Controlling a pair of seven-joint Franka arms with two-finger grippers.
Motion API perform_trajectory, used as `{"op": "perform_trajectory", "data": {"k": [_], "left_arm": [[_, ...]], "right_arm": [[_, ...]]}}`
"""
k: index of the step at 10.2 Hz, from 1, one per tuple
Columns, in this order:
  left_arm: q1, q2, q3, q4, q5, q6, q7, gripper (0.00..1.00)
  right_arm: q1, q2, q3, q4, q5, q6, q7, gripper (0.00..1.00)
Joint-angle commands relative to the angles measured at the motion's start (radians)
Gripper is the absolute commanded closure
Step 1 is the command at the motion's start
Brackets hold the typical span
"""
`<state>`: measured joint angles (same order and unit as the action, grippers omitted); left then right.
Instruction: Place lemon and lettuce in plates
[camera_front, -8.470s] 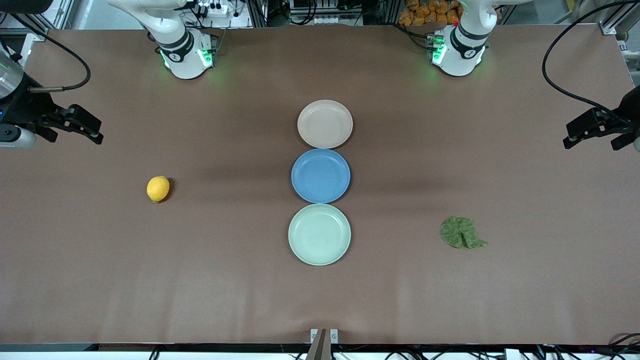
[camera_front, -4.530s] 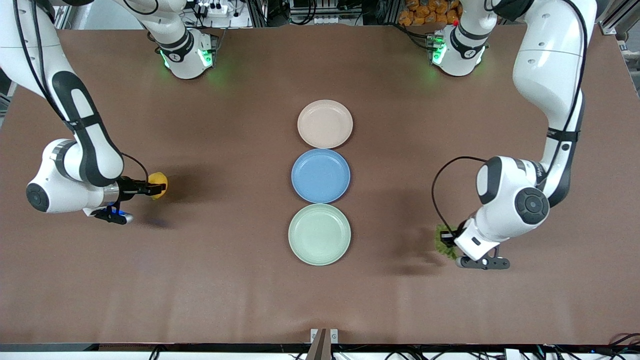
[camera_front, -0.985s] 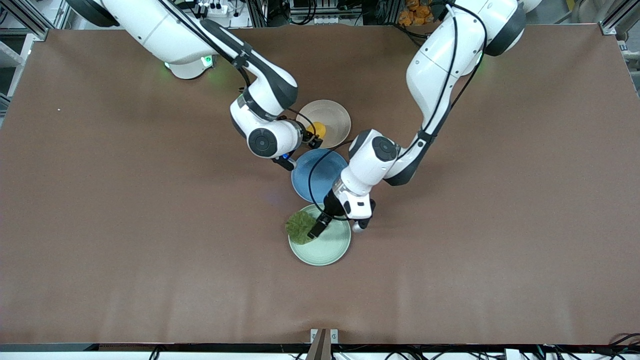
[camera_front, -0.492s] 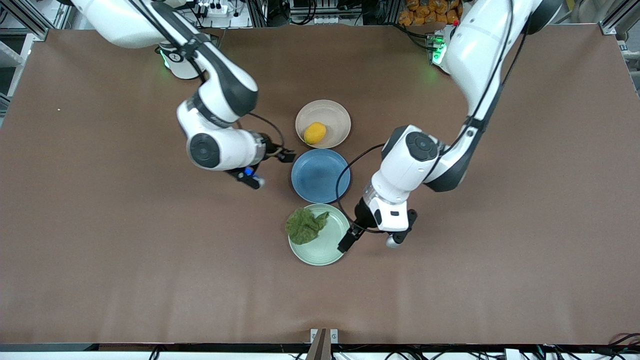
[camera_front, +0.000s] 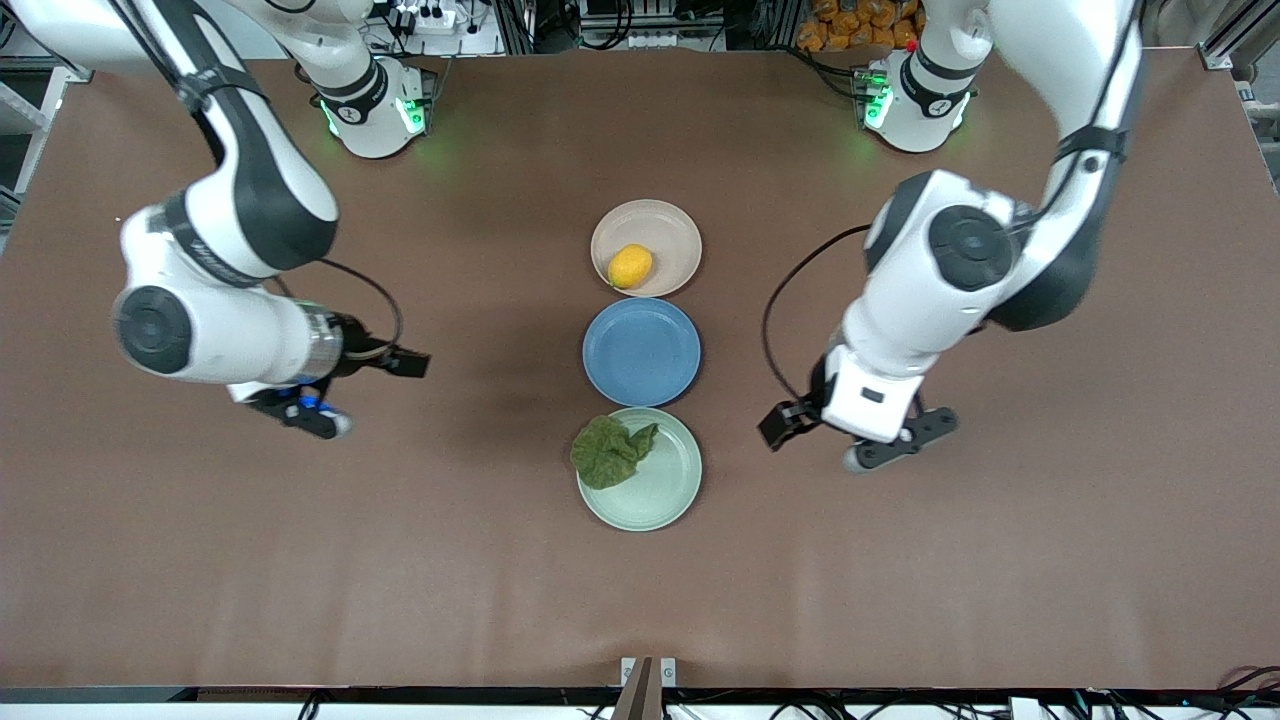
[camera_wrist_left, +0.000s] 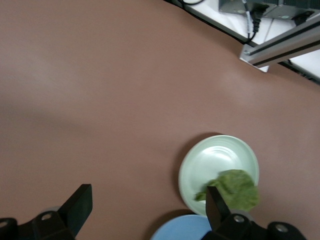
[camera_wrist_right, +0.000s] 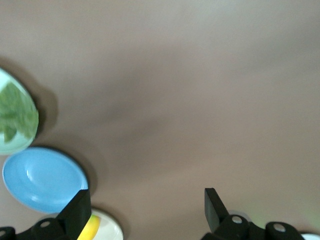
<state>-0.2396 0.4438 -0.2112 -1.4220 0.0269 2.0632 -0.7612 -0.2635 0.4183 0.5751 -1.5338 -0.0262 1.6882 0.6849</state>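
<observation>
The lemon (camera_front: 630, 266) lies in the beige-pink plate (camera_front: 672, 232), which is farthest from the front camera. The lettuce (camera_front: 610, 451) lies in the mint green plate (camera_front: 665, 482), draped over its rim on the right arm's side. My right gripper (camera_front: 412, 361) is open and empty over bare table, toward the right arm's end from the plates. My left gripper (camera_front: 775, 428) is open and empty over bare table, beside the mint plate toward the left arm's end. The left wrist view shows the lettuce (camera_wrist_left: 236, 186) in the mint plate (camera_wrist_left: 212, 159). The right wrist view shows the lemon (camera_wrist_right: 90, 228) and lettuce (camera_wrist_right: 17, 112).
A blue plate (camera_front: 641, 351) sits empty between the two task plates; it also shows in the right wrist view (camera_wrist_right: 42, 177) and the left wrist view (camera_wrist_left: 182, 231). The brown table (camera_front: 300, 560) spreads wide on both sides of the plate row.
Both arms have drawn away from the plates toward their own ends of the table, grippers empty. The lemon and lettuce stay in their plates.
</observation>
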Motion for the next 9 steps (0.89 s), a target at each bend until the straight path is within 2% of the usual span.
{"op": "perform_trajectory", "data": {"k": [1,4,6,8,9], "left_arm": [[0.086,-0.103,-0.005,-0.038,0.019,-0.128,0.254,0.00],[0.186,-0.178,-0.007,-0.038,0.019,-0.214,0.451,0.00],[0.224,-0.227,-0.007,-0.038,0.019,-0.277,0.462,0.00],[0.244,-0.276,-0.007,-0.040,0.018,-0.325,0.476,0.00],[0.252,-0.302,-0.008,-0.041,0.015,-0.371,0.480,0.00]], "right_arm": [[-0.074,-0.044,0.015,0.081,-0.041,-0.102,-0.095,0.00],[-0.144,-0.125,0.011,0.103,-0.073,-0.125,-0.157,0.00],[-0.160,-0.166,0.005,0.109,-0.109,-0.127,-0.188,0.00],[-0.152,-0.252,-0.056,0.104,-0.084,-0.127,-0.244,0.00],[-0.148,-0.286,-0.063,0.100,-0.080,-0.139,-0.245,0.00]]}}
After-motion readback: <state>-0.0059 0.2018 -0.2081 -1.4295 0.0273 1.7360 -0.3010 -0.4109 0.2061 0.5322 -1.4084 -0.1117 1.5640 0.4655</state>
